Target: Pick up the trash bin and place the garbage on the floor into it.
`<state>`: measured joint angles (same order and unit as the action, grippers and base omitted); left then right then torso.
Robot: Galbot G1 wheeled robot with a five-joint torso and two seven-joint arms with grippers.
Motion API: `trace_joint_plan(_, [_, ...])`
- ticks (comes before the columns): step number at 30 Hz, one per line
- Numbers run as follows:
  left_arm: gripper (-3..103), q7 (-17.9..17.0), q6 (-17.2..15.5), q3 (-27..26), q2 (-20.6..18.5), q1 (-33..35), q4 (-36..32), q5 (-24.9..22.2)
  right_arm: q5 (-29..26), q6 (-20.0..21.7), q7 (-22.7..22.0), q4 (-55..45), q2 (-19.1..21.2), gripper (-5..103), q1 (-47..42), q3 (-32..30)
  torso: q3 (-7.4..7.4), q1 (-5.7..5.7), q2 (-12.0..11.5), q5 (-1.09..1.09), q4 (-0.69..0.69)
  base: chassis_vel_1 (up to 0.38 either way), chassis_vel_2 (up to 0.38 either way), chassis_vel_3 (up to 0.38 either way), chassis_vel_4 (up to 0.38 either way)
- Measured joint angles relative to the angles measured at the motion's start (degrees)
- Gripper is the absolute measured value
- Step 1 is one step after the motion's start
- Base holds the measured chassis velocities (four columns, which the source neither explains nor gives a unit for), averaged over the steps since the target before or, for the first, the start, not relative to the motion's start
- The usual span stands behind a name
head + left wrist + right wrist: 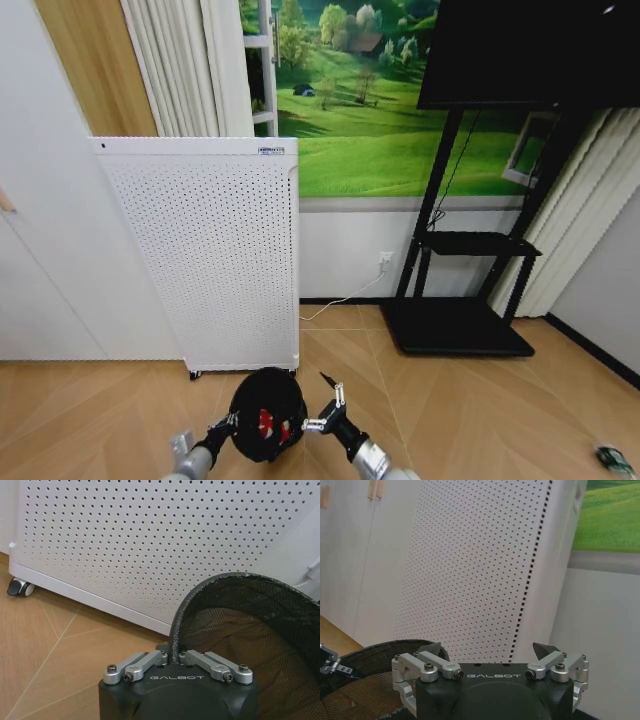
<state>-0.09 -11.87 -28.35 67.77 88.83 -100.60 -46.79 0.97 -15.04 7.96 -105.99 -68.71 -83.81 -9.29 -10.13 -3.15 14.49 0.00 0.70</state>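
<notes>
The left pincer (175, 664) is clenched on the rim of the bin (267, 414), holding it up before the white purifier (210, 250) with red scraps (265, 422) inside, while the right pincer (327, 400) waits spread just beside it, ready for the bottle (612, 458) on the floor far right.

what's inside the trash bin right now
In the head view, red-and-white scraps lie inside the trash bin, which the left gripper holds by the rim. The mesh wall hides the rest of the bottom. A greenish bottle lies on the floor.
</notes>
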Motion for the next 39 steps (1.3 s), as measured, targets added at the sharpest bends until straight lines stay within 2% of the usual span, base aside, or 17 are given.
trace_joint_plan(10, [3, -1.31, -0.19, -1.98, 0.61, 0.01, -1.56, -1.98, -0.9, 0.19, -1.12, -2.07, -0.72, 100, -1.83, -2.25, 0.0, -0.01, 0.0, 0.0, 0.02, -0.202, -0.117, 0.178, 0.128])
trace_joint_plan(17, [3, -1.37, -0.22, -3.09, 0.62, 0.19, -1.75, -2.3, -0.38, -1.01, -3.74, -1.9, -1.23, 100, -4.3, -5.28, 0.0, -0.01, 0.0, -0.01, 0.01, -0.269, -0.219, 0.27, 0.225])
trace_joint_plan(30, [3, -1.63, -0.34, -2.71, 0.47, -0.76, -0.61, -2.8, 1.34, -3.92, -6.27, 0.28, -1.97, 100, -2.97, -6.01, 0.0, -0.01, 0.0, 0.01, 0.01, -0.38, -0.328, 0.373, 0.321])
trace_joint_plan(34, [3, -1.62, -0.36, -2.9, 0.35, -0.8, -0.3, -2.91, 1.61, -4.08, -6.98, 1.12, -2.17, 100, -2.34, -5.53, -0.01, -0.02, 0.0, 0.03, 0.0, -0.366, -0.365, 0.354, 0.356])
trace_joint_plan(37, [3, -1.56, -0.37, -3.02, 0.22, -0.87, -0.11, -3.08, 1.62, -4.28, -7.36, 1.66, -2.09, 100, -2.57, -6.05, -0.01, -0.01, 0.0, -0.04, 0.0, -0.333, -0.332, 0.328, 0.339])
trace_joint_plan(39, [3, -1.5, -0.39, -3.15, 0.12, -1.04, 0.13, -3.18, 2.56, -3.07, -8.31, 2.27, -2.03, 100, -3.22, -7.72, 0.0, -0.01, 0.0, 0.03, 0.01, -0.287, -0.285, 0.302, 0.271])
